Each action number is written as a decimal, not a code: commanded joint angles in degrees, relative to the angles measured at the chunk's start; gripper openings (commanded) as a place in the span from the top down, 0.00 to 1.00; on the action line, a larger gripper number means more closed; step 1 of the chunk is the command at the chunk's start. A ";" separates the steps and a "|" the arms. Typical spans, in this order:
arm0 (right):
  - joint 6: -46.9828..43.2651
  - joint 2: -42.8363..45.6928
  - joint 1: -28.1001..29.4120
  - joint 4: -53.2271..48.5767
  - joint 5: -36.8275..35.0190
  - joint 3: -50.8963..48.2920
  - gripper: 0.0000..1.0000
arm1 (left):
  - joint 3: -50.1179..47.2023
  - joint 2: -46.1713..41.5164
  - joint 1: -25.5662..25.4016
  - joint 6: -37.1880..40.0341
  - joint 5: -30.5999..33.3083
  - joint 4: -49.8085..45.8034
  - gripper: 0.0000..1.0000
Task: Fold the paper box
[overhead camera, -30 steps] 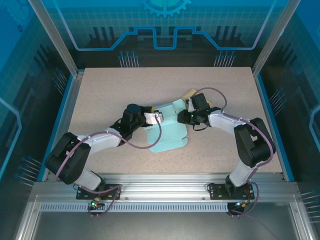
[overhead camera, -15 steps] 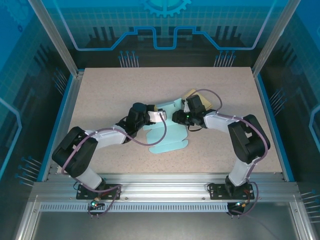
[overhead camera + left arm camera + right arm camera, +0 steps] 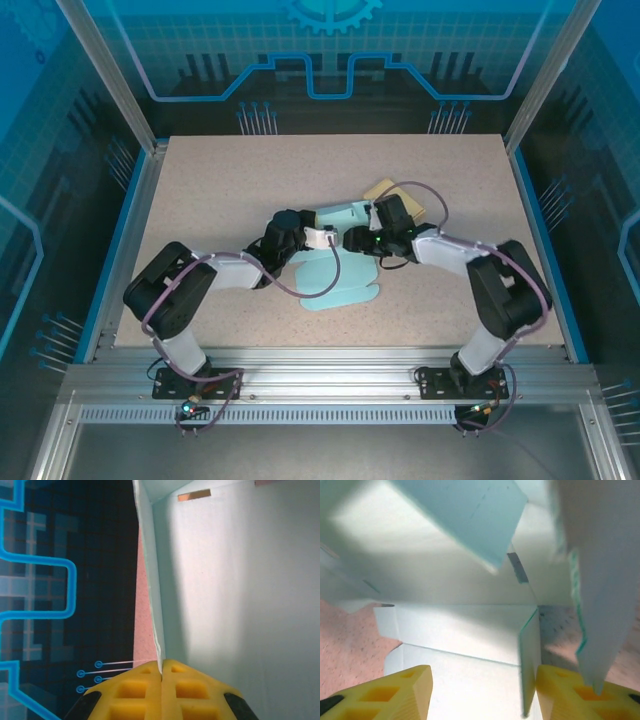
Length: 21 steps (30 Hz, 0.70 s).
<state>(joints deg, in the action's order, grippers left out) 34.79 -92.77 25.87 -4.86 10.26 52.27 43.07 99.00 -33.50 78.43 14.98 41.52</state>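
The pale teal paper box (image 3: 335, 275) lies partly folded at the table's middle, with one panel raised between the two arms. My left gripper (image 3: 322, 238) is shut on the thin edge of an upright panel (image 3: 240, 590); the card runs straight into the seam between the yellow fingers (image 3: 140, 692). My right gripper (image 3: 352, 240) faces it from the right and stands open (image 3: 482, 690) over the box's inner panels. A narrow upright flap (image 3: 530, 665) stands just inside its right finger (image 3: 570, 690). More teal flaps (image 3: 470, 515) hang above.
A tan card piece (image 3: 395, 192) lies on the speckled table (image 3: 220, 190) just behind the right gripper. Blue side rails (image 3: 125, 225) and a metal frame bound the table. The two wrists sit very close together at the centre.
The left gripper has moved right with the panel edge, lowering it. The right gripper's jaws have widened and shifted slightly left. The box's flat spread is about as wide as before.
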 commanded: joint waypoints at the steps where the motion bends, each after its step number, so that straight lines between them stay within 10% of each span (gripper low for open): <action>1: -5.26 8.85 -2.90 -3.89 -0.98 -1.53 0.41 | -1.57 0.34 -0.72 4.44 -2.30 4.22 1.00; 10: -8.83 22.82 -14.48 -7.50 2.23 -5.88 0.42 | -3.57 -2.41 -1.50 4.49 -4.96 5.16 1.00; 21: -13.11 8.08 -21.01 -1.77 15.22 1.11 0.63 | -7.63 -3.53 -2.93 5.24 -4.80 13.49 1.00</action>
<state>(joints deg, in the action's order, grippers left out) 24.32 -82.11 5.19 -8.95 20.21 49.50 36.42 97.41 -35.77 82.76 11.73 51.03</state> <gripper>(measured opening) 0.371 0.055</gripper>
